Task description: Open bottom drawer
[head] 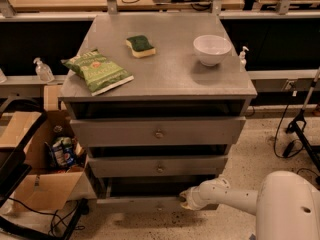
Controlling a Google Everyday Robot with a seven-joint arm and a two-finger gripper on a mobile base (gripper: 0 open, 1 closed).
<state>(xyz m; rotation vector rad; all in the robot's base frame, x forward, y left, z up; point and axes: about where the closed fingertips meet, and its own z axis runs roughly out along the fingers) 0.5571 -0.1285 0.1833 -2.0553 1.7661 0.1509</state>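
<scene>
At bottom drawer (135, 204), lowest of three: one tool (184, 200).

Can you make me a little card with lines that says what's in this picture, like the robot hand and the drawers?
gripper: low down, at the front of the bottom drawer, near its right end
bottom drawer: lowest of three, grey front
cabinet top: green chip bag, sponge, white bowl
floor, left: open cardboard box
</scene>
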